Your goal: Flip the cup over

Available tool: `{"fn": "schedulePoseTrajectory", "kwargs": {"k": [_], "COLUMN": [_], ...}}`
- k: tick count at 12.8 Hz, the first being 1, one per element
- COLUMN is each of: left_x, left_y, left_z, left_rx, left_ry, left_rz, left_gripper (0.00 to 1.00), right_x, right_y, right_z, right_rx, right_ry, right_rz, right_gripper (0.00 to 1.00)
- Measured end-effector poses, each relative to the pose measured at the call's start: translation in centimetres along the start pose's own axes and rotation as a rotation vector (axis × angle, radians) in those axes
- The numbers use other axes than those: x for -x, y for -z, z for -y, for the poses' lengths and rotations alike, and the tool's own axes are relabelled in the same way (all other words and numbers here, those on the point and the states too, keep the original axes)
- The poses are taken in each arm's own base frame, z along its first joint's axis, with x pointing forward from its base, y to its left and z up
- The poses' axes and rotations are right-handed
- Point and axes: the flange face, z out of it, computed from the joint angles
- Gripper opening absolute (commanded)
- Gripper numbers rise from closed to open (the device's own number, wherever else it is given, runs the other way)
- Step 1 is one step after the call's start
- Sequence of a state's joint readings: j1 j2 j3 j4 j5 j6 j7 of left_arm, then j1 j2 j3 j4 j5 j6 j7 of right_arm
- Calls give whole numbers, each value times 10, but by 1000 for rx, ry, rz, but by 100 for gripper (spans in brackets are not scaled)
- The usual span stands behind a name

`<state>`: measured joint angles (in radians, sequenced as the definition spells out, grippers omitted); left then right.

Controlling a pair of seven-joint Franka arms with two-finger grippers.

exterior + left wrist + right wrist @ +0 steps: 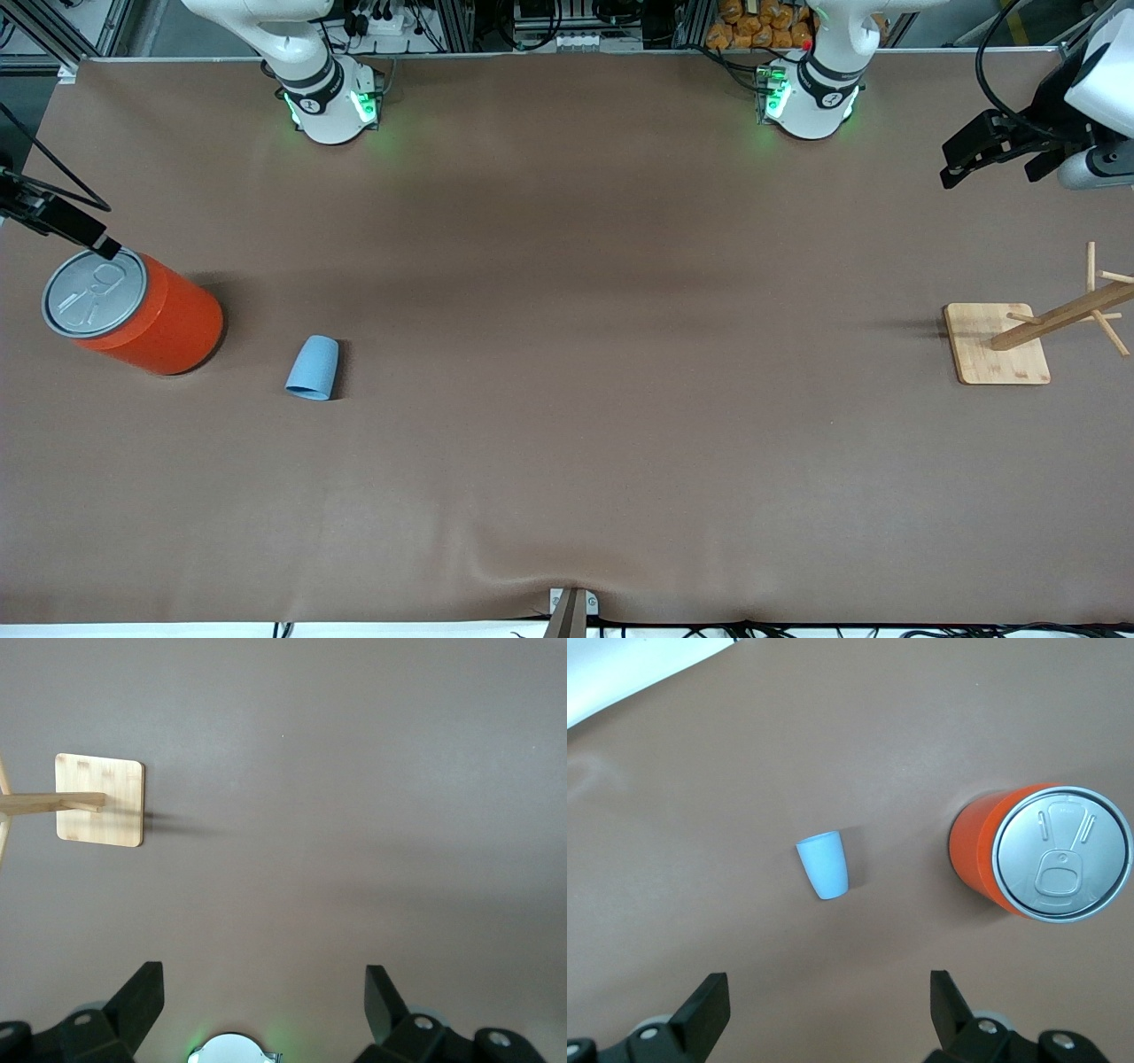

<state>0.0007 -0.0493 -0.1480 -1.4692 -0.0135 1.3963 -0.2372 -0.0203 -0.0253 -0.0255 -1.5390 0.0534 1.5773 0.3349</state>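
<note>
A small light-blue cup (313,367) (824,865), plain, matte, tapered and without a handle, lies on its side on the table, at about four o'clock from the orange can (133,311) (1036,850), toward the right arm's end.

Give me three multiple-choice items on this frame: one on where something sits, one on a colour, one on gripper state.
1. Where is the small light-blue tapered plastic cup?
A. On the wooden rack's base
B. On the brown table beside the large orange can with a grey lid, toward the right arm's end
C. Inside the orange can

2. What colour is the can's pull-tab lid?
A. Grey
B. Green
C. Blue

3. How do the left gripper and right gripper stand?
A. Both shut on the cup
B. Left open, right shut
C. Both open, holding nothing

Answers:
1 B: the front view shows the cup on the table next to the can.
2 A: the right wrist view shows a grey metal top.
3 C: each wrist view shows the fingers spread wide over bare table.
</note>
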Motion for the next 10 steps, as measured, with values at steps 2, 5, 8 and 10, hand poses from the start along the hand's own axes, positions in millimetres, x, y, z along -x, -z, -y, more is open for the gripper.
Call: {"fn": "schedulePoseTrajectory", "kwargs": {"k": [2,5,8,10], "left_x": [0,0,0,0], "left_y": [0,1,3,3], "left_z": [0,0,1,1], "left_rx": [0,0,2,2], "left_ry": [8,12,13,13], "left_rz": [0,-1,-6,-6], "left_gripper": [100,100,100,100], "right_x": [2,3,3,3], "right_y": [4,4,3,-1], "right_z": [0,0,0,0], "right_rx": [-3,-2,-1,2], "right_ry": [2,2,2,5], "right_rz": [-5,-4,1,11], "right_gripper": [100,100,100,100]}}
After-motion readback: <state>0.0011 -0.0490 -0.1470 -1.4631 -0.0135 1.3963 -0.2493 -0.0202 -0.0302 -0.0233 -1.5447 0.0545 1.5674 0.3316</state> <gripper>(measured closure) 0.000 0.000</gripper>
